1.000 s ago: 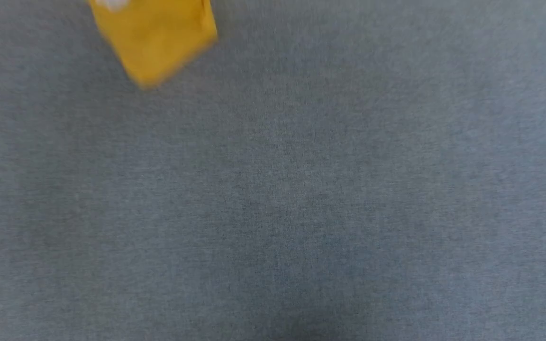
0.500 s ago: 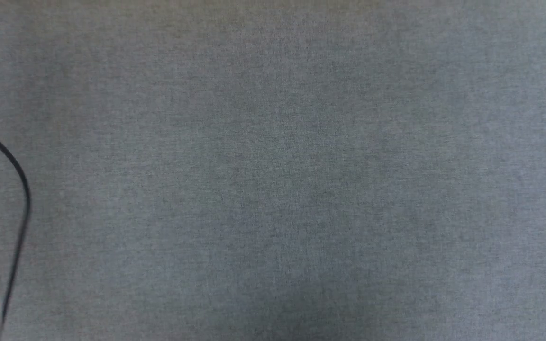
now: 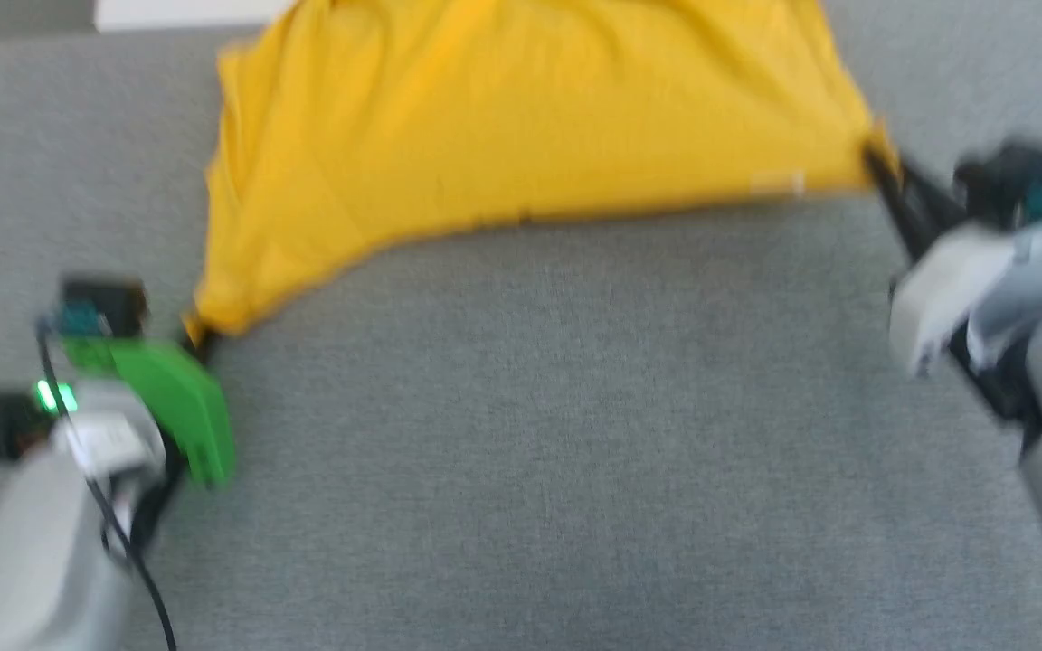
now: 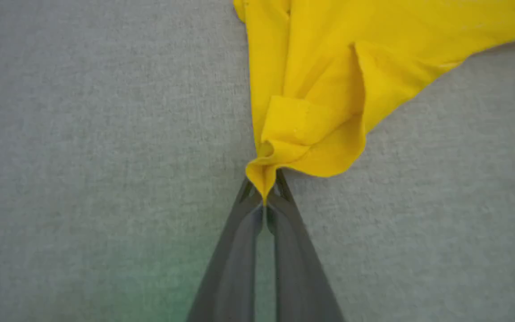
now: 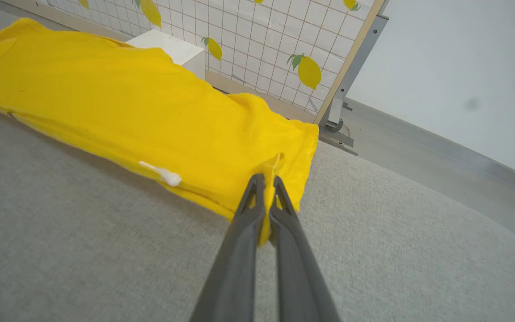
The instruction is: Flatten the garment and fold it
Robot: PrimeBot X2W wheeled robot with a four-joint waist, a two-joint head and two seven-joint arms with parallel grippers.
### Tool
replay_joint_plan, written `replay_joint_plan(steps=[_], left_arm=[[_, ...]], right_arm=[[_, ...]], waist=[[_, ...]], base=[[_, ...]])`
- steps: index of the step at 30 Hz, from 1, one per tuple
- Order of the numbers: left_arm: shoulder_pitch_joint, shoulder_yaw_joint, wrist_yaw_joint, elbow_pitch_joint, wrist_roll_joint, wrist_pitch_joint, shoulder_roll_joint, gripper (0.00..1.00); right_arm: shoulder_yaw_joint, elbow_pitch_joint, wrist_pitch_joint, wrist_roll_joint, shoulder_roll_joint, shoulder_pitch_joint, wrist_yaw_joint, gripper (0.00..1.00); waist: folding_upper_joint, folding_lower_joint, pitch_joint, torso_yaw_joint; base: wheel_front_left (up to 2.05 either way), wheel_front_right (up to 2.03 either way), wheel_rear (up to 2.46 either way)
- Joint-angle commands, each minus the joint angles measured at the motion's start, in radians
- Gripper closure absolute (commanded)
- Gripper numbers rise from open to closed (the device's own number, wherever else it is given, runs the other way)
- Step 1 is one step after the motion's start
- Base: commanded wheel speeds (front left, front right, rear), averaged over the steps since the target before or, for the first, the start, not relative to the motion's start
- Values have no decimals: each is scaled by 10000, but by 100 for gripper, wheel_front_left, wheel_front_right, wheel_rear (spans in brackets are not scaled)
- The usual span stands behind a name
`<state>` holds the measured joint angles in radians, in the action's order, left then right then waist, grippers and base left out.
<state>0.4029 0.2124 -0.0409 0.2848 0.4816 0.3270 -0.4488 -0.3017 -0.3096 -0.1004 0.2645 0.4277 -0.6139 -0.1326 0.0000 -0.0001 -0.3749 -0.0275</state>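
Head cam: my left gripper (image 3: 198, 339) and right gripper (image 3: 874, 167) have the shirt (image 3: 521, 117) stretched between them over the grey mat (image 3: 521, 452). Left wrist: fingers pinched together on a bunched corner. Right wrist: clamped on the other corner too

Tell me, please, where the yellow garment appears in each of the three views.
Head view: garment across the top centre, stretched between both arms' jaws.
Left wrist view: upper centre and right, corner pinched in left jaws.
Right wrist view: left and centre, corner in right jaws.
Shared landmark: the grey cloth surface beneath it.
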Motion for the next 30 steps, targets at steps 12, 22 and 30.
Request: replay_joint_plan(steps=[12, 22, 30], left_arm=[[-5187, 220, 1188, -3479, 1115, 1978, 102, 100], [-7240, 378, 1854, -4611, 943, 2104, -22, 100], [-7065, 319, 1654, -4900, 379, -27, 419, 100]], right_arm=[[2249, 1779, -172, -773, -940, 4958, 19, 100], [3546, 2914, -1359, -1145, -1902, 7666, 19, 100], [3836, 3611, -409, -1297, -2666, 8378, 19, 100]], waist=[[0, 1, 2022, 421], [0, 1, 2136, 487], [0, 1, 2050, 421]], base=[[0, 0, 0], [0, 0, 0], [0, 0, 0]])
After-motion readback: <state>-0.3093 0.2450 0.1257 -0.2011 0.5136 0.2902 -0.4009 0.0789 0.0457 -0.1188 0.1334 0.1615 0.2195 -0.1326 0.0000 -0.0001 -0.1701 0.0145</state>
